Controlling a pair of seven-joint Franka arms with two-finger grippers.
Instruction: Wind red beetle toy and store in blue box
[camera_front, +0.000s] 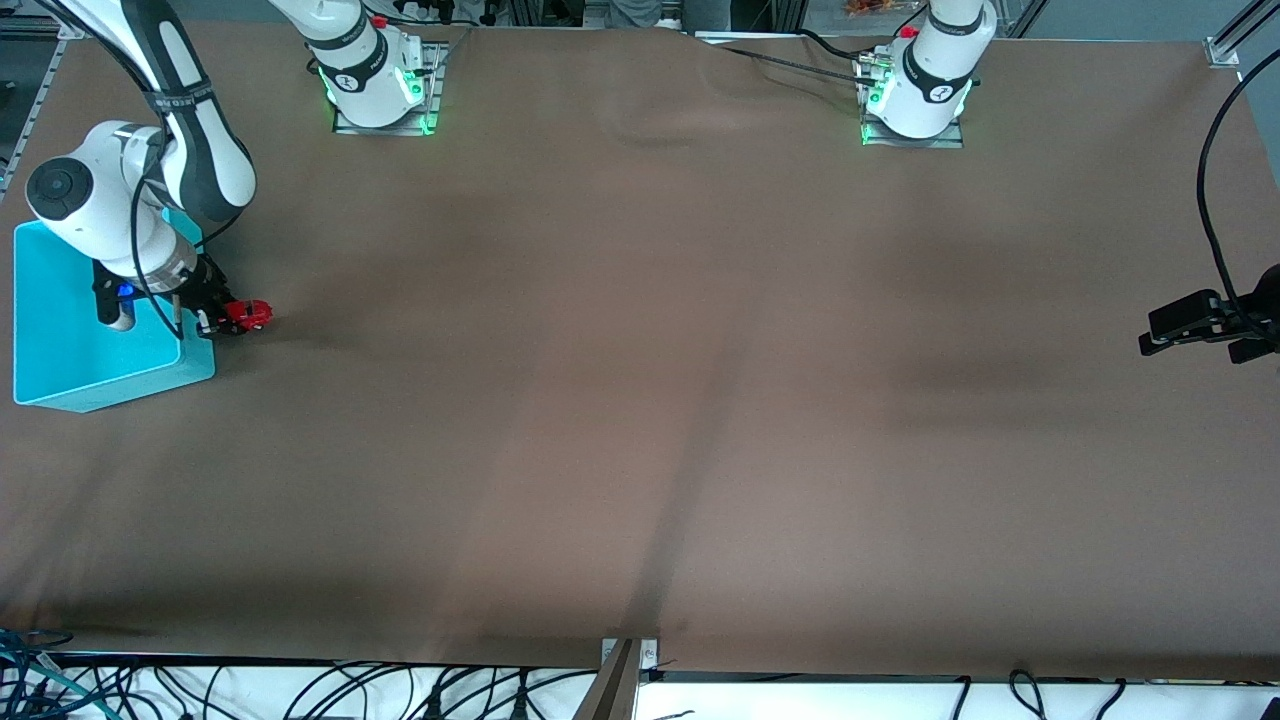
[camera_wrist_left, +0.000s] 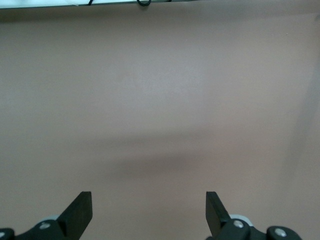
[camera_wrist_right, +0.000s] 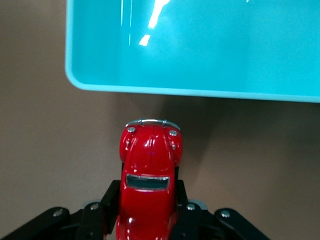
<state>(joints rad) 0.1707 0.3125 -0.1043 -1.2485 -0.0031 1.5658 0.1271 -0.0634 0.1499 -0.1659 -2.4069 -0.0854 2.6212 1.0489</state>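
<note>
The red beetle toy (camera_wrist_right: 149, 177) was clamped between the fingers of the right claw (camera_front: 228, 318), its rounded hood and chrome bumper pointing toward the blue box (camera_front: 60, 365), with a strip of bare brown bench (camera_front: 640, 400) showing between bumper and rim in the right wrist view. From the front camera, the little car hung just outside the box's wall on the side toward the middle of the bench, at the right arm's end of the bench, with the arm's white wrist reaching over the box. The box itself, a lidless bright cyan bin, sat on the brown cover; the part of its floor that the cameras caught held nothing but glare from the overhead lights, and the arm hid some of the interior from the front camera. The left claw (camera_wrist_left: 149, 215) waited well apart at the left arm's end of the bench, its two dark fingers (camera_wrist_left: 80, 212) spread wide with only the brown cover between them. Cables (camera_front: 300, 690) trailed along the bench's edge nearest the front camera.
</note>
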